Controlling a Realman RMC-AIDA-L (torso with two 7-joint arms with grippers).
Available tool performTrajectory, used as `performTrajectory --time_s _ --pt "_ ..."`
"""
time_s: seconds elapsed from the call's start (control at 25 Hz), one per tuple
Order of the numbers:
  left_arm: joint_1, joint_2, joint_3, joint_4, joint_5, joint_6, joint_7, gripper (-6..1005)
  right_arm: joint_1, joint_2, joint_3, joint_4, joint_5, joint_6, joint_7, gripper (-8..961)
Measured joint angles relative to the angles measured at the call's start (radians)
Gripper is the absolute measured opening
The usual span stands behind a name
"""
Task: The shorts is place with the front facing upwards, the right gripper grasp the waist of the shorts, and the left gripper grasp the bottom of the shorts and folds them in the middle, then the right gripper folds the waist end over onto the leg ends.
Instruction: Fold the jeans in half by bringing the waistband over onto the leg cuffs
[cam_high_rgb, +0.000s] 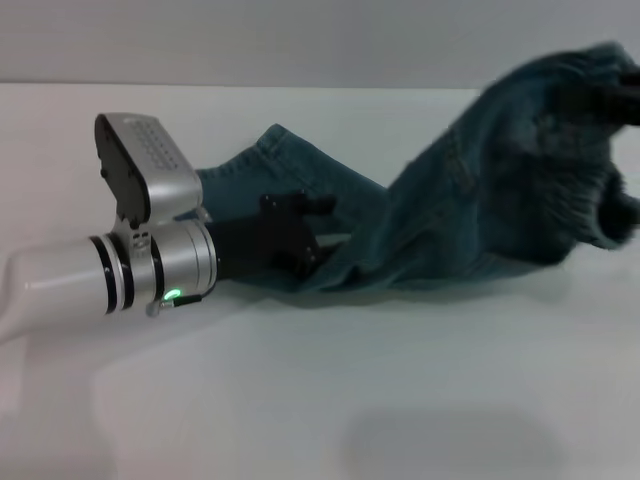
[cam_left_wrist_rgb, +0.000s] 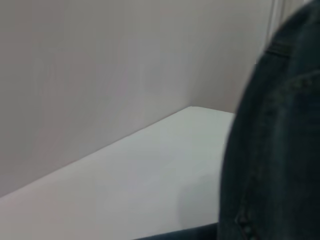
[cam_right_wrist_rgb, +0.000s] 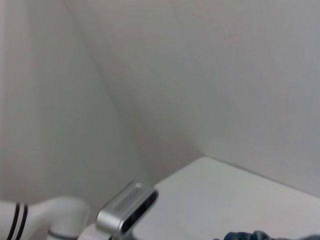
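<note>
The blue-green denim shorts (cam_high_rgb: 480, 190) hang slanted across the table, low at the left and raised high at the right. My left gripper (cam_high_rgb: 320, 228) lies just above the table, open at the bottom of the shorts (cam_high_rgb: 345, 262), with one leg (cam_high_rgb: 290, 160) trailing behind it. My right gripper (cam_high_rgb: 628, 98) shows as a dark shape at the right edge, holding the gathered waist (cam_high_rgb: 590, 75) up in the air. In the left wrist view, denim (cam_left_wrist_rgb: 280, 150) fills one side. The right wrist view catches only a scrap of denim (cam_right_wrist_rgb: 250, 235).
The white table (cam_high_rgb: 330, 400) stretches wide in front of the shorts, and a pale wall (cam_high_rgb: 300, 40) rises behind it. The right wrist view shows the left arm's grey ribbed box (cam_right_wrist_rgb: 127, 207) and the table's far corner (cam_right_wrist_rgb: 215, 170).
</note>
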Motion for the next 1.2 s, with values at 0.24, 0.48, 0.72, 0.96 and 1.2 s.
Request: performTrajectory --time_s 0.24,0.48,0.72,0.96,1.2 --pt "0.044 0.0 0.086 0.02 -0.087 0.053 0.001 706 0.072 0.0 -0.094 0.125 -0.005 0.109 -0.028 38" --pt "0.091 -0.001 0.278 0.089 -0.224 0.052 0.003 706 0.132 0.01 -0.226 0.221 -0.006 0.219 -0.051 37" --pt "0.162 -0.001 0.527 0.239 -0.379 -0.045 0.003 706 0.171 0.029 -0.302 0.248 -0.008 0.279 -0.055 36" --pt "0.199 -0.001 0.595 0.292 -0.462 -0.063 0.003 706 0.189 0.042 -0.31 0.25 -0.008 0.288 -0.056 36" --pt "0.205 -0.002 0.668 0.314 -0.502 -0.065 0.002 706 0.191 0.044 -0.321 0.265 -0.008 0.301 -0.057 36"
